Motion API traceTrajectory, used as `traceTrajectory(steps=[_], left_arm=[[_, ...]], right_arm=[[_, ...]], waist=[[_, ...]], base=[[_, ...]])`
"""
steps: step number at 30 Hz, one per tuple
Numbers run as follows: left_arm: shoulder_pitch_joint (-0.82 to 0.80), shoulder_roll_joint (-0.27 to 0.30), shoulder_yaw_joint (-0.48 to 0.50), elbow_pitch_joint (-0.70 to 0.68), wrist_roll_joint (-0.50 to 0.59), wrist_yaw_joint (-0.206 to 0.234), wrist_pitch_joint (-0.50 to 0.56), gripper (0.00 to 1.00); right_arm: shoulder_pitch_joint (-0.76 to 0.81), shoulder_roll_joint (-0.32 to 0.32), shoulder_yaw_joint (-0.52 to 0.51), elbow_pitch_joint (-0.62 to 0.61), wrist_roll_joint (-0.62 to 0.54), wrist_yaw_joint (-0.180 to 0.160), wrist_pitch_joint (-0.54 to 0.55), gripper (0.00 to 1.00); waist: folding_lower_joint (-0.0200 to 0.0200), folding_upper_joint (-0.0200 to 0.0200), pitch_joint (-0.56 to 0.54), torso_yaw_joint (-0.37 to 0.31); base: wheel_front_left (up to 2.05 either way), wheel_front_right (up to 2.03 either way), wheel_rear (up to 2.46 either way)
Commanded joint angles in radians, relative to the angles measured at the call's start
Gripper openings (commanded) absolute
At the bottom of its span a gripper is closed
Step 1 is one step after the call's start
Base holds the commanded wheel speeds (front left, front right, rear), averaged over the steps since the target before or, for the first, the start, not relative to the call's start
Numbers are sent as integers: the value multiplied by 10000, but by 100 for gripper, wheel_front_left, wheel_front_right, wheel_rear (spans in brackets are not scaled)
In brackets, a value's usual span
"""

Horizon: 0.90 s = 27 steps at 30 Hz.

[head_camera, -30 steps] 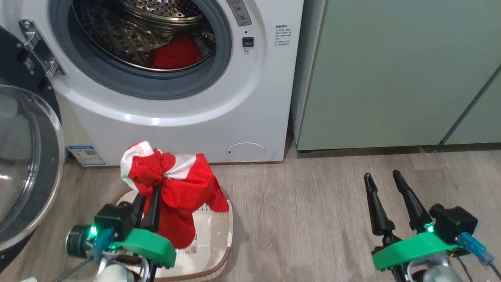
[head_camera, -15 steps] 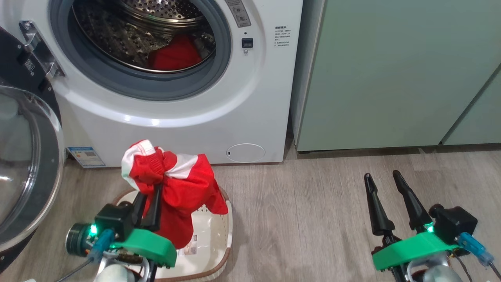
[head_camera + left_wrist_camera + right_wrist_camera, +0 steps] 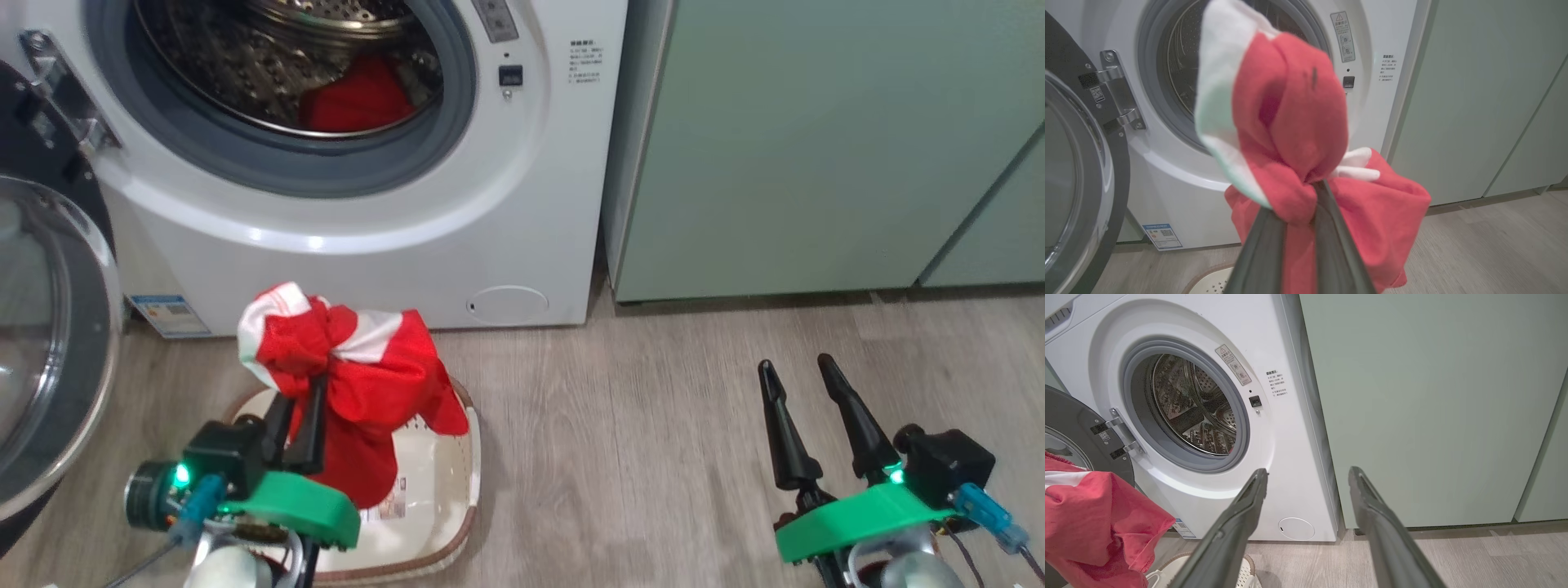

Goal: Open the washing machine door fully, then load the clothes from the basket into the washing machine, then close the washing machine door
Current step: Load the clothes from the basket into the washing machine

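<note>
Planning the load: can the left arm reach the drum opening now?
Probably yes: the washing machine door stands swung aside, nothing blocks the drum opening, and the left gripper holds the clothes below it.

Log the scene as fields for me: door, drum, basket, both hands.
door: washing machine door swung open at left
drum: one red garment lies inside the washing machine
left hand: shut on the clothes, a red-and-white bundle held up over the basket
basket: on the floor before the machine, sticker showing on its floor
right hand: open, empty, low at right
</note>
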Motion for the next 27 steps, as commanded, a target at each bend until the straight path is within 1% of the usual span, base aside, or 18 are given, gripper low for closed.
traceTrajectory(steps=[1, 3, 4, 5, 7, 13, 16, 22, 27], left_arm=[[-592, -38, 419, -456, -74, 4, -126, 0], [-815, -36, 561, -482, 44, -109, -126, 0], [-1197, 21, 781, -540, 112, -248, -126, 0], [-1197, 21, 781, -540, 112, -248, -126, 0], [-1681, 143, 1003, -568, 172, -379, -126, 0], [-3599, 736, 1644, -395, 284, -671, -126, 0], [-4718, 1046, 2023, -31, 168, -762, -126, 0], [-7367, 2050, 2392, 1233, 84, -957, -126, 0], [-9883, 3122, 2133, 2761, 281, -1063, -115, 0]], right_arm=[[-360, -81, 276, -377, 49, 0, -94, 100], [-464, -81, 321, -439, 64, 0, -94, 100], [-597, -81, 385, -499, 49, 0, -94, 100], [-597, -81, 385, -499, 49, 0, -94, 100], [-747, -81, 408, -564, 61, 0, -94, 100], [-1256, -81, 634, -684, 150, 0, -94, 100], [-1533, -81, 810, -728, 251, 0, -94, 100], [-1956, -81, 1106, -930, 660, 0, -94, 100], [-2244, -81, 1466, -1070, 1057, 0, -94, 100]], waist=[[1, -1, 213, -79], [1, -1, 574, -170], [1, -1, 989, -264], [1, -1, 989, -264], [1, -1, 1439, -367], [1, -1, 2824, -828], [1, -1, 3492, -1188], [1, -1, 4724, -1924], [1, -1, 5788, -2544]], base=[[0, 0, 0], [0, 0, 0], [0, 0, 0], [0, 0, 0], [0, 0, 0], [0, 0, 0], [0, 0, 0], [0, 0, 0], [0, 0, 0]])
